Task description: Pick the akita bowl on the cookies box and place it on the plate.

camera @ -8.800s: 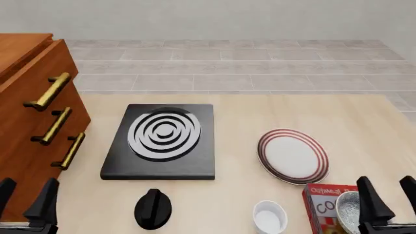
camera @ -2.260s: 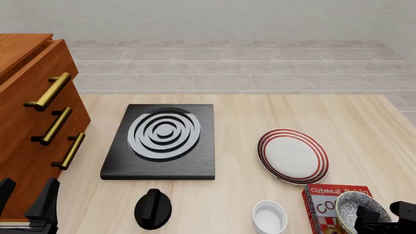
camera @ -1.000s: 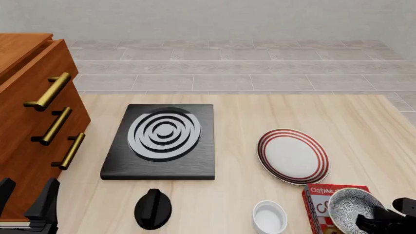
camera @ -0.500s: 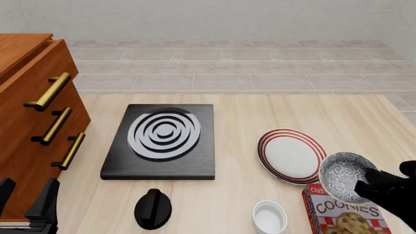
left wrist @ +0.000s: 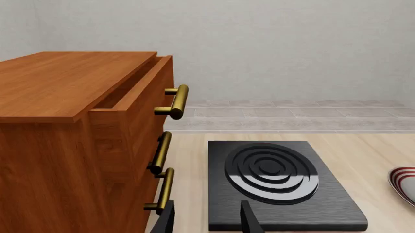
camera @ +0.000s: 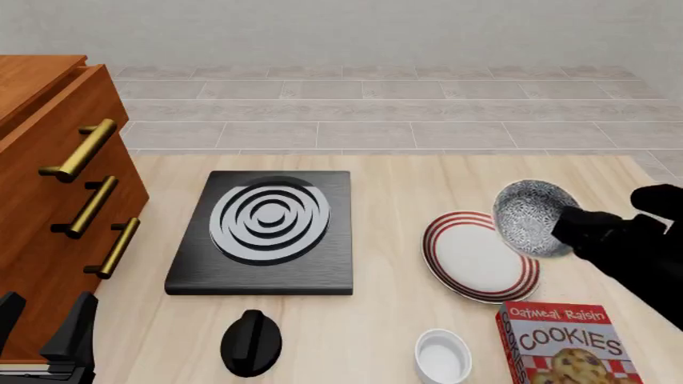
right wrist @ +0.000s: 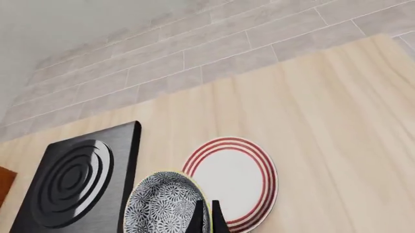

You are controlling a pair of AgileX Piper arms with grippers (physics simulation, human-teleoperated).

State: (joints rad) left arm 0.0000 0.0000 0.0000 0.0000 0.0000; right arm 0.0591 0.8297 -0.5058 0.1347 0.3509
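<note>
The right gripper [right wrist: 206,213] was clamped on the rim of the akita bowl [camera: 530,218], holding it tilted in the air. Just below and left of it lay the plate [camera: 475,260], the bowl overlapping the plate's far right edge in the front view. Nearer the camera, beneath the arm, lay the cookies box [camera: 565,346], with a white ramekin [camera: 443,356] to its left. Farther left sat the black stove [camera: 267,232]. The left gripper [left wrist: 206,221] hung with fingers apart beside the wooden drawers [left wrist: 84,145].
</note>
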